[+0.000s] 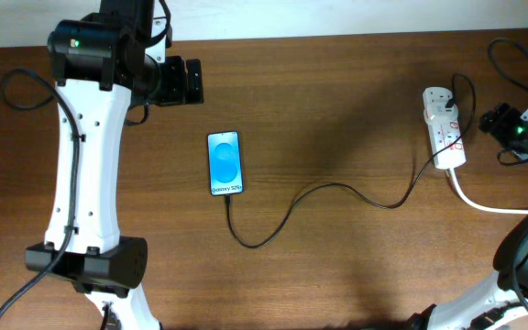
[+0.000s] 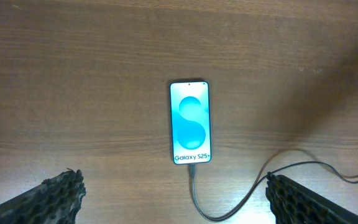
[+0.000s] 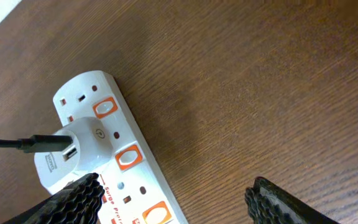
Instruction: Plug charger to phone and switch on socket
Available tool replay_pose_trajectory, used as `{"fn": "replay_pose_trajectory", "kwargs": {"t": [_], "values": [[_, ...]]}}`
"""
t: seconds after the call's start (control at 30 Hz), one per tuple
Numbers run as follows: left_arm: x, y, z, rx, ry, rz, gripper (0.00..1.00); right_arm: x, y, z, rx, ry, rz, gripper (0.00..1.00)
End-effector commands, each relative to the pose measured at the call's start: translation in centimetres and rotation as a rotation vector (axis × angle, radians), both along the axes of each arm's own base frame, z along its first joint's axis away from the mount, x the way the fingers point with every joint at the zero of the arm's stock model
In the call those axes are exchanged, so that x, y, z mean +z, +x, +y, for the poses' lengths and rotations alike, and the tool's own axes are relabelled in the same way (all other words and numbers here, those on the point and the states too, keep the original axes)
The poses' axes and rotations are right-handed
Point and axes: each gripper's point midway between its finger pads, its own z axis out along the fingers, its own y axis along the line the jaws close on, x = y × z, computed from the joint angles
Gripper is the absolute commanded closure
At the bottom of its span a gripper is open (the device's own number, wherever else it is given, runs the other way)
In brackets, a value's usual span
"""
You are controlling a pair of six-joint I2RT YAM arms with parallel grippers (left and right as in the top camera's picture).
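The phone (image 1: 225,163) lies flat mid-table with its blue screen lit; it also shows in the left wrist view (image 2: 190,122). The black charger cable (image 1: 337,188) runs from the phone's bottom edge, where its plug (image 2: 192,169) meets the phone, across to the white socket (image 1: 445,128). In the right wrist view, a white adapter (image 3: 79,146) sits in the socket (image 3: 132,186) beside orange-red switches (image 3: 128,157). My left gripper (image 2: 176,199) is open and empty, above the phone. My right gripper (image 3: 173,202) is open and empty, its fingers just right of the socket.
The socket's thick white cord (image 1: 484,203) trails toward the right edge. Black robot cables (image 1: 511,55) loop at the back right. The left arm's white base (image 1: 85,183) stands at the left. The wood table (image 1: 337,92) ends at a white wall at the back.
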Motion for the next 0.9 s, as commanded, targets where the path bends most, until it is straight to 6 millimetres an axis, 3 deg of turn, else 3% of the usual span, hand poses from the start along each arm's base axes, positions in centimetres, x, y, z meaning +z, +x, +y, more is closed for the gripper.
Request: {"fn": "replay_pose_trajectory", "kwargs": {"t": [0.0, 0.27, 0.47, 0.87], "values": [[1.1, -0.3, 0.3, 0.004, 0.005, -0.030, 0.01, -0.1, 0.6, -0.4, 0.023, -0.044, 0.001, 0.21], [1.1, -0.3, 0.3, 0.004, 0.005, -0.030, 0.01, -2.3, 1.3, -0.4, 0.103, -0.138, 0.048, 0.21], [1.1, -0.3, 0.3, 0.004, 0.005, -0.030, 0.01, -3.5, 2.3, 1.0, 0.138, -0.134, 0.056, 0.21], [1.1, -0.3, 0.3, 0.004, 0.005, -0.030, 0.01, -5.7, 2.7, 1.3, 0.144, -0.137, 0.086, 0.20]]}}
